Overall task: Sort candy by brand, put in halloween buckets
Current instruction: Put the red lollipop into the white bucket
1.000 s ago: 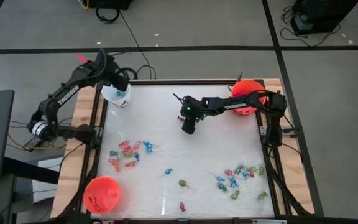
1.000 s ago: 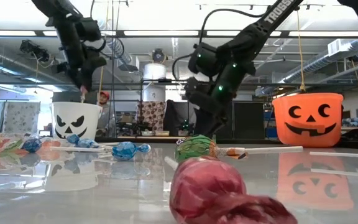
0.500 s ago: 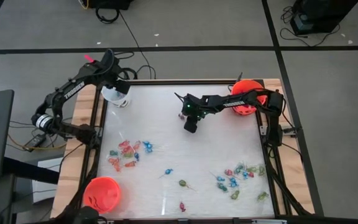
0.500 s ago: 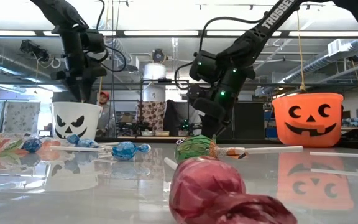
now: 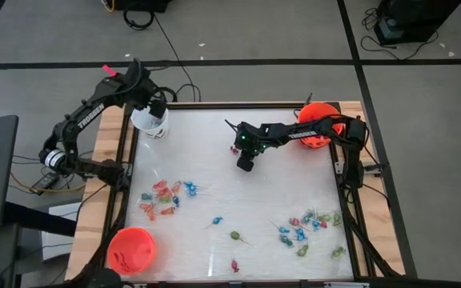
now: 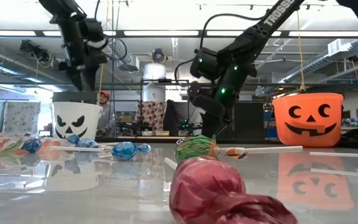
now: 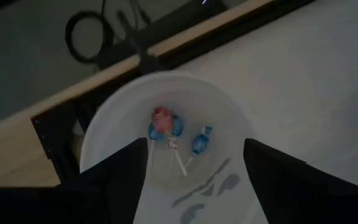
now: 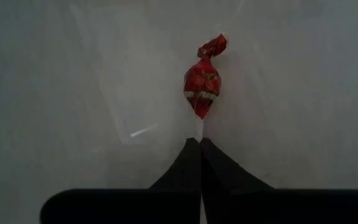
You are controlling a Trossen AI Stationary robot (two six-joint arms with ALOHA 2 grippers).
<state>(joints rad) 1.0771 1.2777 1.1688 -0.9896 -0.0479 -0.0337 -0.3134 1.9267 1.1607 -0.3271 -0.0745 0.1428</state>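
I am holding my left gripper [image 7: 191, 186] over the white bucket [image 5: 150, 122] at the far left corner of the table [image 5: 230, 184], with its fingers spread wide and nothing between them. Looking down past those fingers, I am seeing blue-wrapped lollipops [image 7: 166, 127] lying on the bottom of the white bucket, with a pinkish one on top of them, their sticks pointing toward the near wall.

My right gripper [image 8: 200, 146] is hanging low over the far middle of the table, its fingers pressed together on the white stick of a red lollipop [image 8: 202, 87]. The red wrapped head is sticking out just beyond my fingertips, with its twisted end pointing away from me.

An orange bucket [image 5: 317, 124] with a jack-o'-lantern face is sitting at the far right corner, just beside my right arm. A second orange bucket [image 5: 131, 249] is sitting at the near left corner.

The rest of the candy is lying loose on the table. A cluster of red and blue pieces [image 5: 165, 198] is lying toward the left side, a cluster of blue and green pieces [image 5: 306, 228] toward the near right, and a few single pieces are lying between them, among them a green lollipop [image 5: 236, 237] and a pink one [image 5: 234, 266] at the near edge.
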